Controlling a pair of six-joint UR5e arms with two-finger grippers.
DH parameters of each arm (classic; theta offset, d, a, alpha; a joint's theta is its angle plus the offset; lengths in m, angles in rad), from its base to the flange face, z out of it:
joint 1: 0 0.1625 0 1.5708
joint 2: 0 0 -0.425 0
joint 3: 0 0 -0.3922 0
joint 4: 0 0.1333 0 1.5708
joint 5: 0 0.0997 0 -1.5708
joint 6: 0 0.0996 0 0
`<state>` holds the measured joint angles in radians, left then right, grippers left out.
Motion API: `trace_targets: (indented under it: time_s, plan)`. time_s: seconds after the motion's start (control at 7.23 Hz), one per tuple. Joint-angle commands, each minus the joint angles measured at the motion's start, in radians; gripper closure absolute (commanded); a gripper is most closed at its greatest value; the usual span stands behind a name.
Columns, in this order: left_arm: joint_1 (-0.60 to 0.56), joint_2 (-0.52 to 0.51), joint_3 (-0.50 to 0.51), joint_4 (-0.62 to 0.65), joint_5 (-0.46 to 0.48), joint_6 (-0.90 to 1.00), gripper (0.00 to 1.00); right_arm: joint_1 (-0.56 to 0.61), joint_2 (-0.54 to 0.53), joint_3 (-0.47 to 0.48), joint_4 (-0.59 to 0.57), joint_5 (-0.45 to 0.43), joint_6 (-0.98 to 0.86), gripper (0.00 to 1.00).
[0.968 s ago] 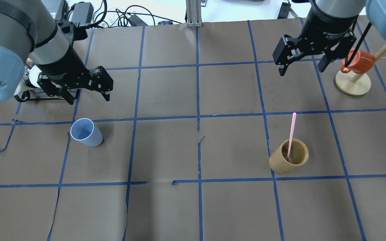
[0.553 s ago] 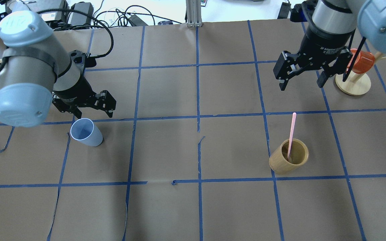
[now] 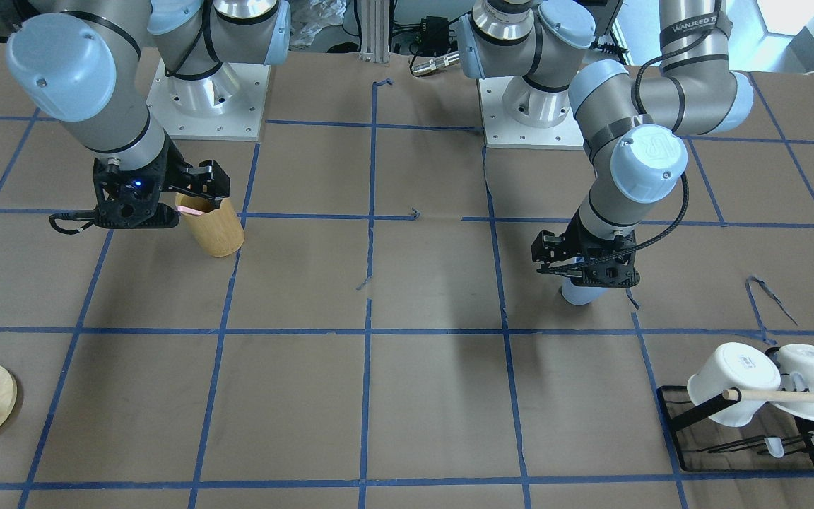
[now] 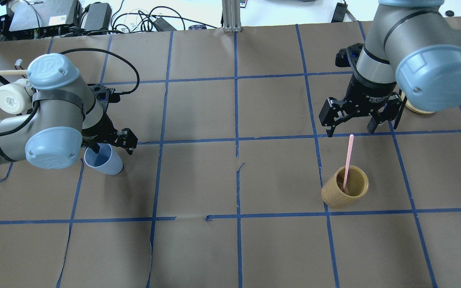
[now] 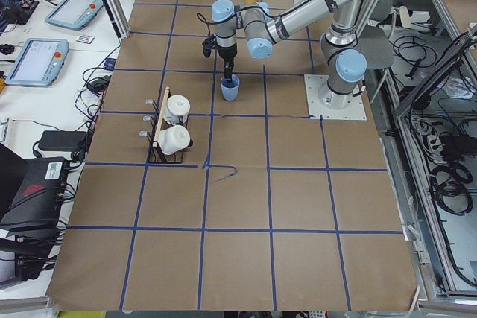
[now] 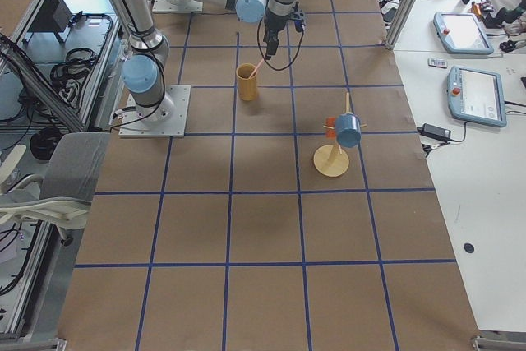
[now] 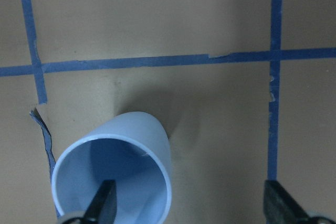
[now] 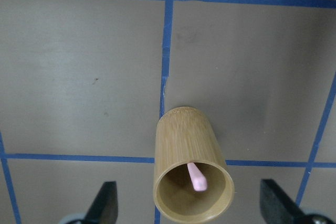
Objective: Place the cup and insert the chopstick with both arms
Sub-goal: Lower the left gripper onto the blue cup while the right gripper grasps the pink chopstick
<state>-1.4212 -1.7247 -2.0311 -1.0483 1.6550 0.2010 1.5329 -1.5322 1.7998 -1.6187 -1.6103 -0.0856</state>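
Fingertip inside cup in wrist view

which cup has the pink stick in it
The tan wooden cup, near the right gripper, holds the pink chopstick; the pale blue cup and white mugs do not.

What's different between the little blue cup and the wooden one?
The cup is pale blue and tapers toward its base; the wooden cylinder is tan and straight-sided. The wooden cylinder holds the pink chopstick; the cup holds no stick. Both stand upright, mouths open.
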Motion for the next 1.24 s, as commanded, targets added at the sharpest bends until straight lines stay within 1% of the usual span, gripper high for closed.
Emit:
trace_targets:
  time_s: [0.0,0.14,0.28,0.41,0.55,0.69,0.83,0.97,1.11]
  plan:
    - [0.001,-0.013,0.002,0.001,0.006,-0.002,1.0,-0.002,0.0,0.027,-0.003,-0.046,-0.002,0.23]
    - [0.001,-0.01,0.005,0.002,0.006,-0.011,1.0,0.0,0.0,0.027,-0.004,-0.04,0.003,0.26]
    - [-0.001,0.0,0.006,0.007,0.006,-0.017,1.0,0.0,0.001,0.027,-0.01,-0.033,0.003,0.27]
    - [-0.007,0.016,0.017,0.008,0.009,-0.02,1.0,0.0,0.001,0.027,-0.03,-0.033,0.003,0.34]
    - [-0.025,0.02,0.05,-0.002,0.005,-0.078,1.0,0.0,0.01,0.027,-0.032,-0.031,0.003,0.41]
    - [-0.069,-0.001,0.102,-0.013,-0.01,-0.216,1.0,0.0,0.018,0.027,-0.033,-0.031,0.004,0.45]
    - [-0.149,-0.021,0.17,-0.019,-0.017,-0.315,1.0,0.0,0.018,0.027,-0.033,-0.031,0.003,0.52]
    - [-0.226,-0.054,0.243,-0.047,-0.044,-0.457,1.0,0.0,0.018,0.027,-0.032,-0.034,0.004,0.55]
    - [-0.295,-0.1,0.323,-0.053,-0.063,-0.547,1.0,0.0,0.018,0.027,-0.027,-0.034,0.004,0.61]
